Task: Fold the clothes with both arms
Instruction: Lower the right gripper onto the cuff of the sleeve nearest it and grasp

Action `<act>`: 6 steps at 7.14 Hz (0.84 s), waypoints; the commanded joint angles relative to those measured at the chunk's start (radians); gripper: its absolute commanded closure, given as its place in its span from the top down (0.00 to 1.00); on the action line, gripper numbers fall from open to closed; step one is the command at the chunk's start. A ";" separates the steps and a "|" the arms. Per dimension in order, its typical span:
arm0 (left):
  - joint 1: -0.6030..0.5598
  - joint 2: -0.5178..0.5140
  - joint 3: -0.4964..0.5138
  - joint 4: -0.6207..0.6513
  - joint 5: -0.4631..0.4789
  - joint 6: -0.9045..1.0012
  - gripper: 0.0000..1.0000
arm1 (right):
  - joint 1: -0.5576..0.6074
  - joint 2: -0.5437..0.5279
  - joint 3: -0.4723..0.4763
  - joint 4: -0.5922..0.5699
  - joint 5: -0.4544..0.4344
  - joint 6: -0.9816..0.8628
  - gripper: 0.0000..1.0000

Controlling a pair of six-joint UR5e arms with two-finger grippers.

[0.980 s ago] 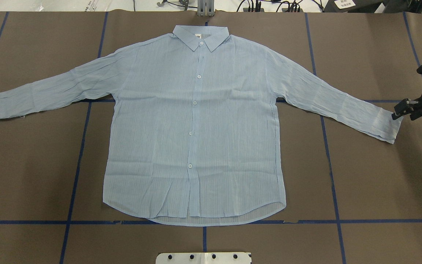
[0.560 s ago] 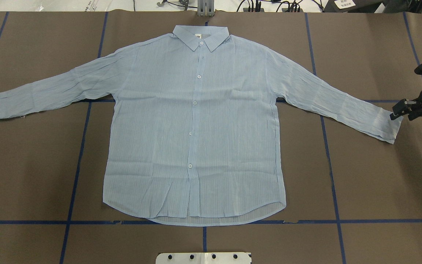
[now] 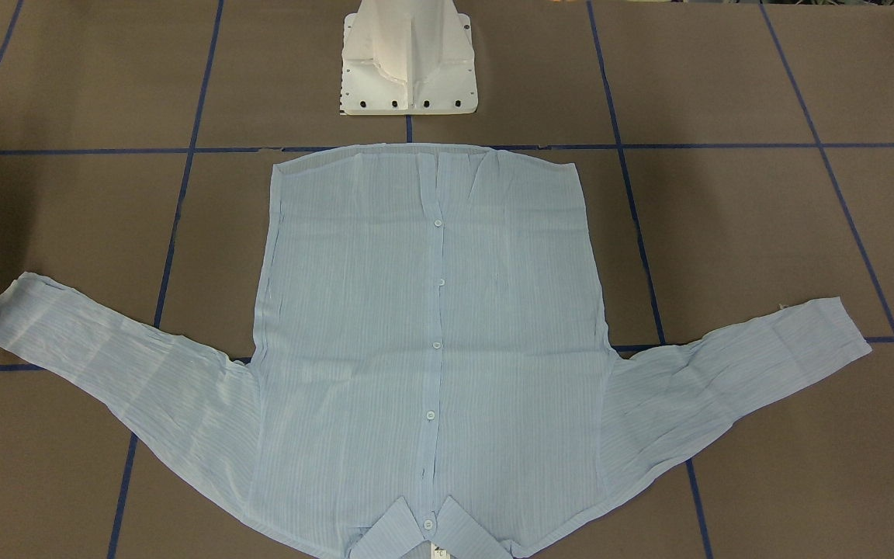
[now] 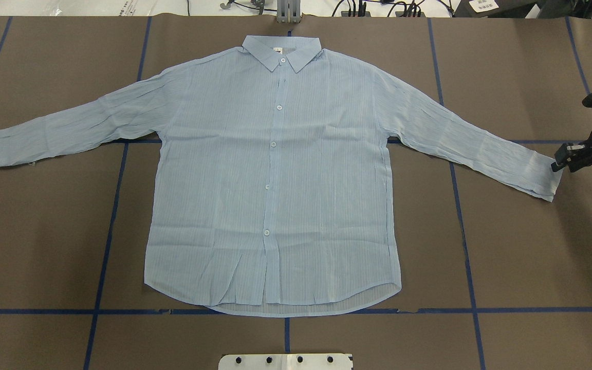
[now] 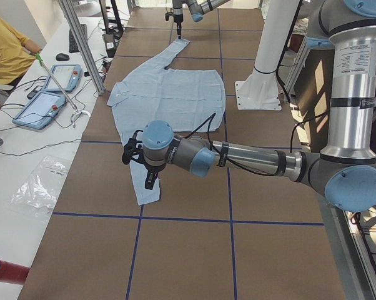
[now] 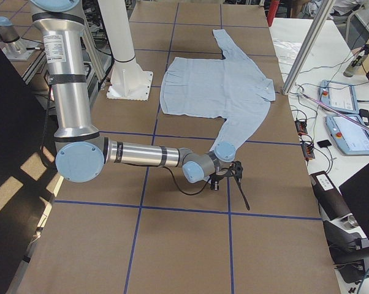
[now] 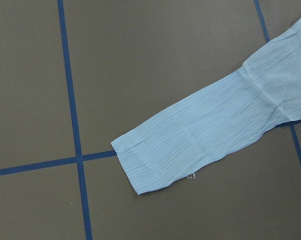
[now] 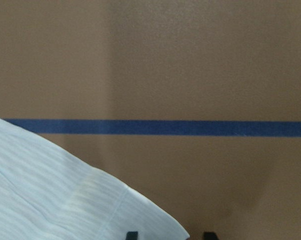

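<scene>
1. Brown table covering (image 4: 522, 246) gridded with blue tape lines (image 4: 468, 257). The white pedestal base (image 3: 408, 62) sits at top centre of the front-facing view.
2. Garment: the shirt (image 4: 275, 180), light blue and buttoned, lies flat and face up at the centre of the overhead frame. Its collar is toward the top edge and both sleeves are spread outward. No fold is made yet.
3. Near claw: the right gripper (image 4: 563, 163) is at the overhead frame's right edge, low beside the right cuff (image 4: 545, 177). Its wrist view shows the fingertips (image 8: 132, 235) spread, with the cuff corner between them, unpinched.
4. Far claw: the left gripper (image 5: 147, 180) hangs over the left cuff (image 7: 150, 160). It is spread, not pressed together.
5. Governing relation: the right sleeve runs leftward and upward from the right gripper toward the shoulder. The right arm appears nearer its cuff, so closing there looks like the coming move.
</scene>
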 commanded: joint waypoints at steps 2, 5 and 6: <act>0.000 0.000 -0.001 -0.002 0.007 0.001 1.00 | 0.000 -0.001 0.004 0.000 0.003 -0.001 0.00; 0.000 0.000 -0.007 -0.002 0.007 -0.001 1.00 | 0.003 -0.007 0.085 -0.001 0.023 0.003 0.00; 0.000 0.000 -0.009 -0.002 0.007 -0.001 1.00 | 0.001 -0.005 0.128 -0.002 0.037 0.024 0.00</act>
